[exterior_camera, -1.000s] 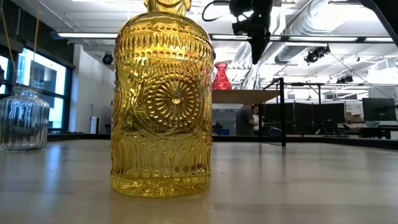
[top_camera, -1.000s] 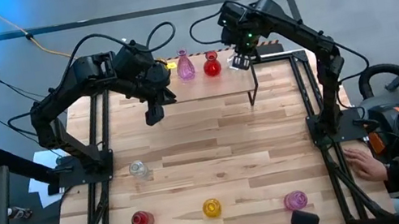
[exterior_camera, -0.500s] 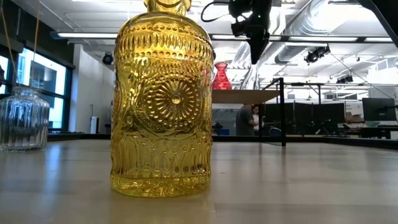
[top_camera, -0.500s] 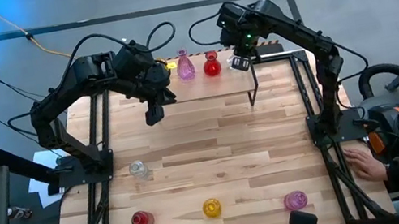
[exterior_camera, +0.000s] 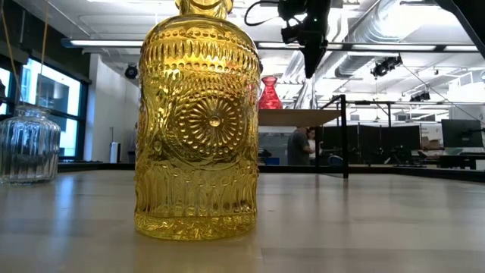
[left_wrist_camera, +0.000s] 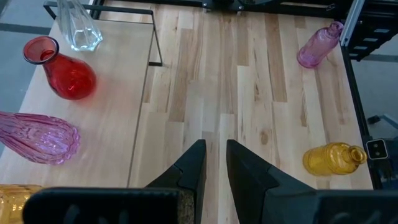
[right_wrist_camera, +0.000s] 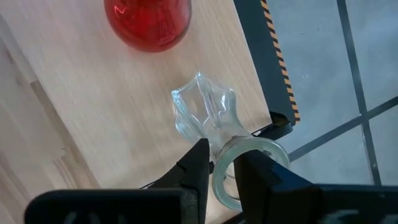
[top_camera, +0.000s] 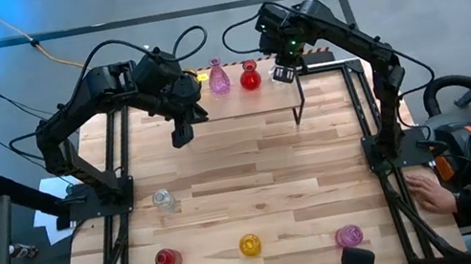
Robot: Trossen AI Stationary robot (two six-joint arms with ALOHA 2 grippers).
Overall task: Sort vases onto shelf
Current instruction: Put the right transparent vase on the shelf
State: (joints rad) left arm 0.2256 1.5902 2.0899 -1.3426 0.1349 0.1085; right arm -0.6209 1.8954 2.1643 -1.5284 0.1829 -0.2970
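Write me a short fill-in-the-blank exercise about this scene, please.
1. The shelf carries ___ vases.
2. The vase below the right gripper is ___.
3. The vase nearest the low camera is ___.
Missing words: four; clear; yellow.

The left gripper (top_camera: 180, 138) hung mid-air, fingers nearly together. The right gripper (right_wrist_camera: 221, 167) pointed downward, fingers narrowly parted.
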